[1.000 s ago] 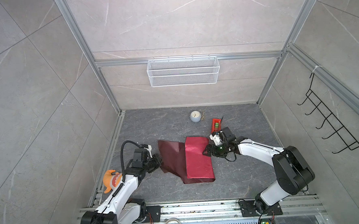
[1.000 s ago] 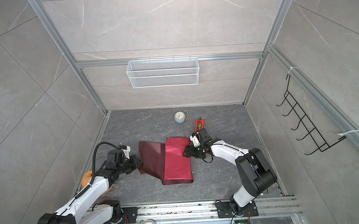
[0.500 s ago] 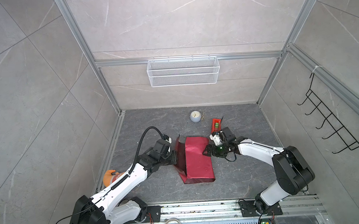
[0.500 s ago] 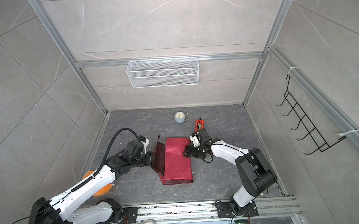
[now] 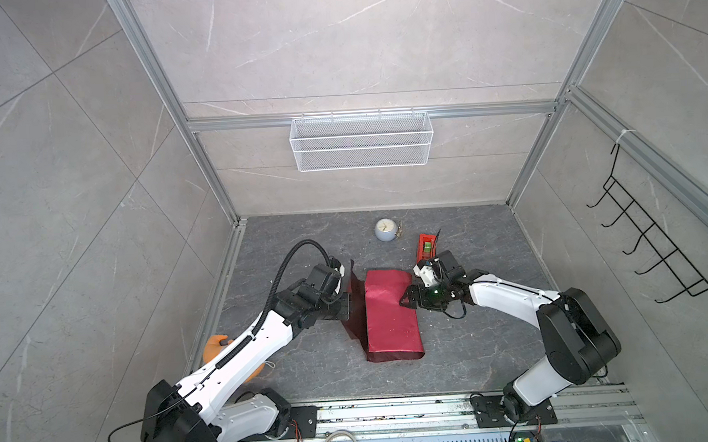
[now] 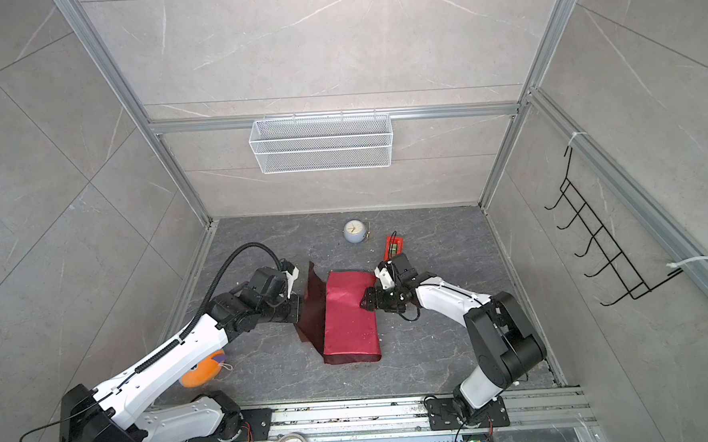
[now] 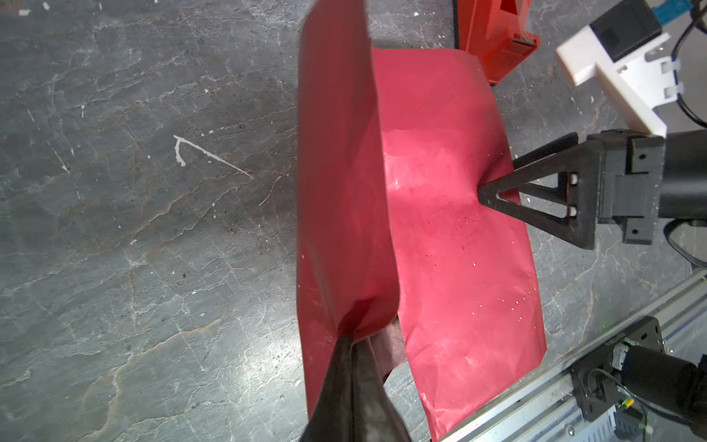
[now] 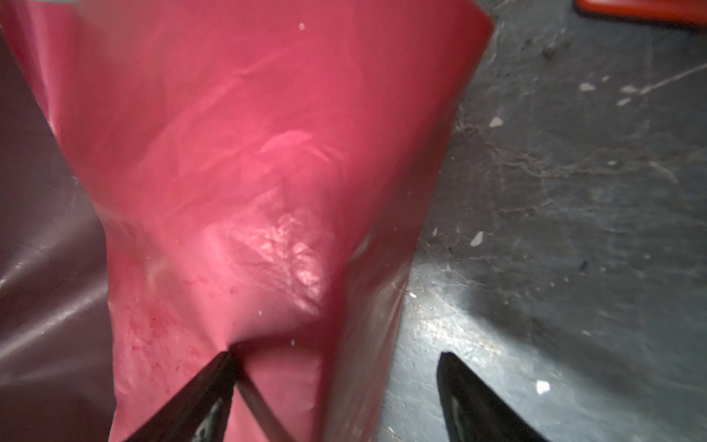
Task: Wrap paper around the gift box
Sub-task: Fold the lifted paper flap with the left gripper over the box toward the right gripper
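Folding the left flap over the paper-covered gift box

Left fingers [image 7: 344,390] clench the raised left edge of the thin maroon-and-shiny-red paper sheet [image 5: 390,311]. Right fingers [image 8: 466,402], spread, pin it on the box, mid dark grey stone counter [image 5: 475,348]. Next, likely: sweep the flap rightwards, taut.

The paper [image 5: 390,311] is shiny bright red on its flat part and dark maroon on the raised flap at its left, over a dark grey surface [image 5: 475,348] veined with pale cracks. Higher in the frame are a red tape dispenser [image 5: 427,245] with a green roll and a pale blue-grey clock [image 5: 385,230]; an orange toy [image 5: 215,345] shows lower left
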Robot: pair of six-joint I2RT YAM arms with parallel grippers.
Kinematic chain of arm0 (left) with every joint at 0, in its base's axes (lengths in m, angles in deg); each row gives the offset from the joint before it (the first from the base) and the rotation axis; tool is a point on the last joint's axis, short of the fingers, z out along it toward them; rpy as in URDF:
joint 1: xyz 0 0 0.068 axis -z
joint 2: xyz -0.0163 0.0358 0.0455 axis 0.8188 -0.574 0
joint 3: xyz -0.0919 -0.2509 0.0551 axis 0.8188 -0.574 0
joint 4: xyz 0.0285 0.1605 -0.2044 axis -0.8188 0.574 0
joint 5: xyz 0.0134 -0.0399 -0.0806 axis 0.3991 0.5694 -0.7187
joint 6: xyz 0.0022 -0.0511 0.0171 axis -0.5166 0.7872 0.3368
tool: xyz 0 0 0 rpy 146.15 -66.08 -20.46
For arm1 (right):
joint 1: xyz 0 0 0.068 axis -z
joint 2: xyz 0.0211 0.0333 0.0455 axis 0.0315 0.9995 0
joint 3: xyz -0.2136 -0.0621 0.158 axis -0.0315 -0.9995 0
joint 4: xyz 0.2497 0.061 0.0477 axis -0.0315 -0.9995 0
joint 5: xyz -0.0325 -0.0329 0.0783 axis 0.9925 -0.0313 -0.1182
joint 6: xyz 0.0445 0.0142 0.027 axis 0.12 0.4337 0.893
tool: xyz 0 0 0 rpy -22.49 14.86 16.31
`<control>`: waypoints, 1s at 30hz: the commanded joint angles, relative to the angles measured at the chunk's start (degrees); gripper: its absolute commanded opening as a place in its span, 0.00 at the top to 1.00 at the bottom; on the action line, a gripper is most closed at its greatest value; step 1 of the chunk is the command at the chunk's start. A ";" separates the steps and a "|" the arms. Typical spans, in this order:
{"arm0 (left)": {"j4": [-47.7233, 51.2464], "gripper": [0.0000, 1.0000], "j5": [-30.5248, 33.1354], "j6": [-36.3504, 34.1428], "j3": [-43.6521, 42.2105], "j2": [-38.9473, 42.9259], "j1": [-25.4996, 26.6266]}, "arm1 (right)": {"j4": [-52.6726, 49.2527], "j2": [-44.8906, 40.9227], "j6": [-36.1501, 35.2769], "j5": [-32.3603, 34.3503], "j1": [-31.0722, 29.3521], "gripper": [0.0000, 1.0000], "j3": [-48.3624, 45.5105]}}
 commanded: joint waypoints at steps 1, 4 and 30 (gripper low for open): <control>3.37 0.98 -2.48 -2.51 2.65 -1.10 0.47 | -5.28 4.19 -1.21 6.01 -0.79 0.16 -1.76; 3.51 0.97 -2.41 -2.51 3.77 -2.00 1.37 | -5.16 4.28 -1.07 6.01 -0.79 0.16 -1.75; 15.49 0.93 8.77 0.64 17.54 -15.28 11.53 | -5.47 4.08 -1.14 5.91 -0.92 0.16 -1.32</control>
